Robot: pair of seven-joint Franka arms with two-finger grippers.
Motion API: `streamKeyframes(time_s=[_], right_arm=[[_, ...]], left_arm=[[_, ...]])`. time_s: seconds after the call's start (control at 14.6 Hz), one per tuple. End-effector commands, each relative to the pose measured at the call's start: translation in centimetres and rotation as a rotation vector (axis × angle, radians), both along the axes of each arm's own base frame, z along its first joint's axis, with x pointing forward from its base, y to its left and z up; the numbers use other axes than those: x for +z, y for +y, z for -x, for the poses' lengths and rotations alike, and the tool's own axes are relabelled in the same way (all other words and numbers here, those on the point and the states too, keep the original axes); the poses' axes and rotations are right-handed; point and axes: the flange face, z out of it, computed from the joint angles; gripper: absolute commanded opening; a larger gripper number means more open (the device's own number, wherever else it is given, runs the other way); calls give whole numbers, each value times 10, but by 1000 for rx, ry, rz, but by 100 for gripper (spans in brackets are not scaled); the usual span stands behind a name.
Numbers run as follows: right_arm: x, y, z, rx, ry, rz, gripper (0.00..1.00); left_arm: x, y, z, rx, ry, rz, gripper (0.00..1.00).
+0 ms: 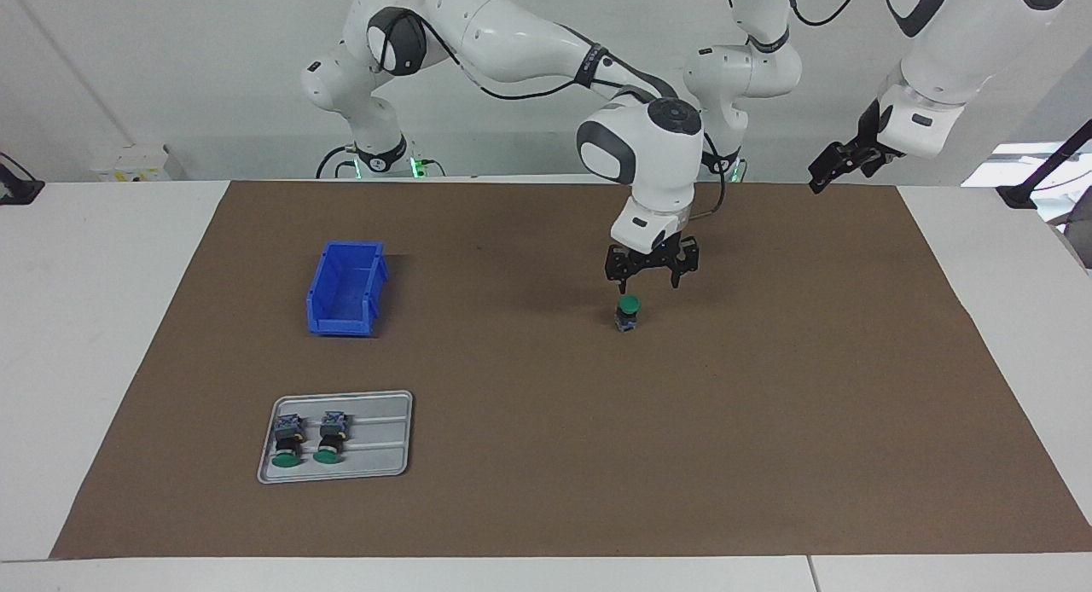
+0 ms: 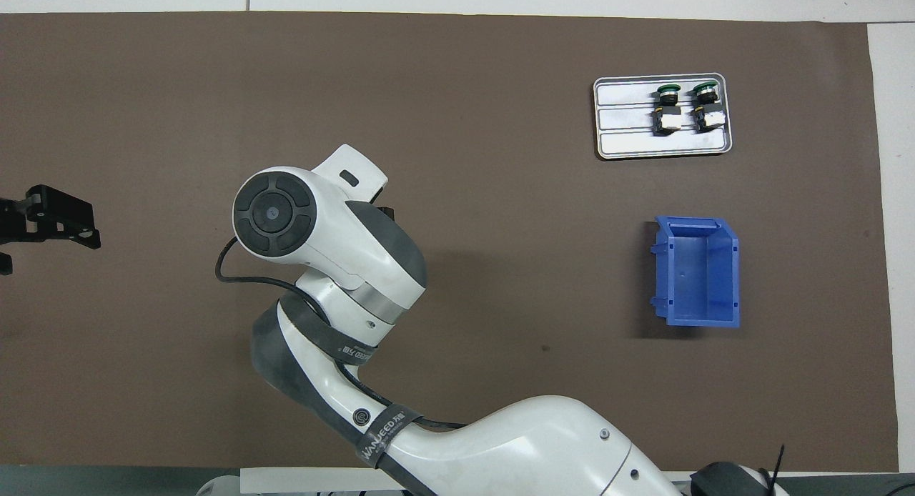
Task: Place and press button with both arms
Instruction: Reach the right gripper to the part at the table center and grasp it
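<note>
One green-capped button stands upright on the brown mat, about mid-table. My right gripper hangs well above it, pointing down, open, with nothing between its fingers and a gap of several centimetres to the cap. In the overhead view the right arm's wrist hides this button. My left gripper is moving, raised over the mat's edge at the left arm's end of the table, open and empty.
A blue bin sits empty toward the right arm's end. Farther from the robots, a silver tray holds two more buttons lying on their sides.
</note>
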Motion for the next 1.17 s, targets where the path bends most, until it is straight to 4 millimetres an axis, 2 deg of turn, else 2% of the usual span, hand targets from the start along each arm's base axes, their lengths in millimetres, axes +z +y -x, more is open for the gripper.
streamKeyframes(time_s=[0.0, 0.14, 0.34, 0.55, 0.69, 0.96, 1.03, 1.1], right_arm=[[-18, -23, -3, 50, -29, -27, 100], [-34, -31, 2, 69, -30, -30, 100], [-46, -39, 10, 87, -22, -28, 99], [-65, -26, 15, 95, -34, -40, 95], [-75, -28, 15, 95, -29, -33, 90], [-84, -28, 15, 98, -32, -34, 63], [-84, -29, 15, 96, -31, -33, 53], [-84, -30, 14, 96, -31, -33, 38]], left_arm=[[5, 4, 2, -147, 19, 16, 100], [5, 10, 3, -224, 25, 39, 100], [10, 28, 1, -190, -2, 40, 100], [12, 33, 0, -155, -7, 33, 100], [13, 33, -1, -157, -18, 31, 100], [22, 30, -11, -163, -86, 24, 100], [21, 30, -12, -165, -88, 24, 100], [20, 31, -12, -163, -90, 24, 100]])
